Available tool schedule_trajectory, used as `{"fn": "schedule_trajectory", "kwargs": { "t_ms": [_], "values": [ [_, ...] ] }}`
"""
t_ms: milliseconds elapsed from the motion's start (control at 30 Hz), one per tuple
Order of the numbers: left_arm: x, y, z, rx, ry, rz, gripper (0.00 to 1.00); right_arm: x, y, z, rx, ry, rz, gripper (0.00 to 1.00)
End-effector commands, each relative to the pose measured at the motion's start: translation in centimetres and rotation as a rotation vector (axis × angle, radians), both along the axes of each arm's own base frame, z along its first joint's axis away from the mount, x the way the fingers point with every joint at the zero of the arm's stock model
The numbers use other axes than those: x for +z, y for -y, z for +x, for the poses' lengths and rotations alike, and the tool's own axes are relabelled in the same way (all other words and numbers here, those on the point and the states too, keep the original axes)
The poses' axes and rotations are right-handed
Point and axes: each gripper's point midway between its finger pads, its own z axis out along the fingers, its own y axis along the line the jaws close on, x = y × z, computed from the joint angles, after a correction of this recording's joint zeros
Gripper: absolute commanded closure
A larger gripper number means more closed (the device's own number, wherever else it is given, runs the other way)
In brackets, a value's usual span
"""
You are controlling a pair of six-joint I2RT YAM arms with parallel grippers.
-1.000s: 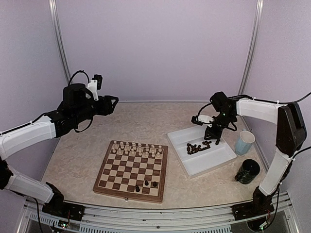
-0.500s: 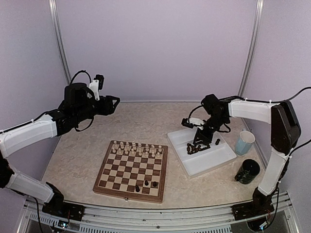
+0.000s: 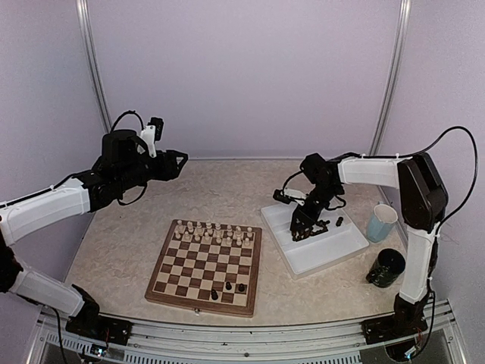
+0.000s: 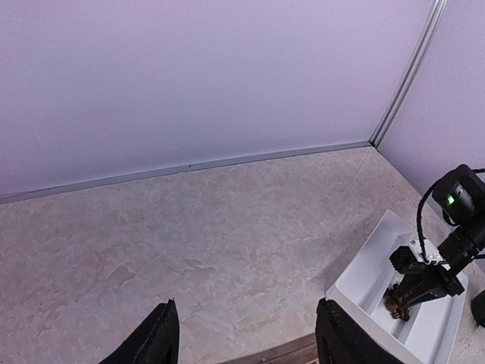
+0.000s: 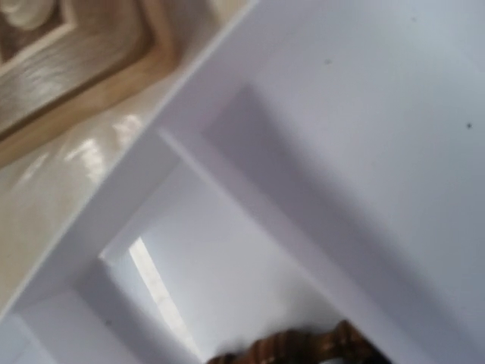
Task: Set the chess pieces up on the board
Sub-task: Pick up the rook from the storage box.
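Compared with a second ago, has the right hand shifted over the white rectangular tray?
Yes. The right hand slid left across the white rectangular tray, away from the pale blue cup.

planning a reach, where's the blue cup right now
In the top view the blue cup stands on the right, just right of the tray and behind the black mug.

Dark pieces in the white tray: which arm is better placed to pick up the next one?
Right. The right gripper is down in the tray at the dark pieces; the left gripper hangs open, raised behind the board, far from them.
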Motion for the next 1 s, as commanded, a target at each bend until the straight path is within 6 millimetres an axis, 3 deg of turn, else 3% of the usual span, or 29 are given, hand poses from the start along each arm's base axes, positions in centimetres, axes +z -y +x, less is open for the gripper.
{"fn": "schedule_trajectory", "kwargs": {
  "t_ms": [0,167,333,533,800,967],
  "values": [
    [1.2,0.1,0.6,0.0,0.011,-0.016,0.39,-1.5,0.2,0.3,-0.04,-0.027,-0.058,0.75],
    [1.2,0.4,0.4,-0.026,0.006,-0.022,0.39,-1.0,0.1,0.2,-0.038,0.005,-0.074,0.74],
    [1.3,0.4,0.4,-0.034,0.0,-0.032,0.39,-0.8,0.6,0.1,-0.047,0.034,-0.101,0.68],
    [1.3,0.4,0.5,-0.035,-0.006,-0.035,0.39,-2.3,0.5,-0.8,-0.044,-0.003,-0.123,0.64],
    [1.2,0.5,0.5,-0.039,-0.013,-0.039,0.39,-3.9,-1.8,-1.8,0.001,-0.056,-0.117,0.62],
    [1.1,0.6,0.5,-0.045,-0.018,-0.04,0.39,-5.7,-0.5,-2.4,0.03,0.027,-0.242,0.63]
  ]
}}
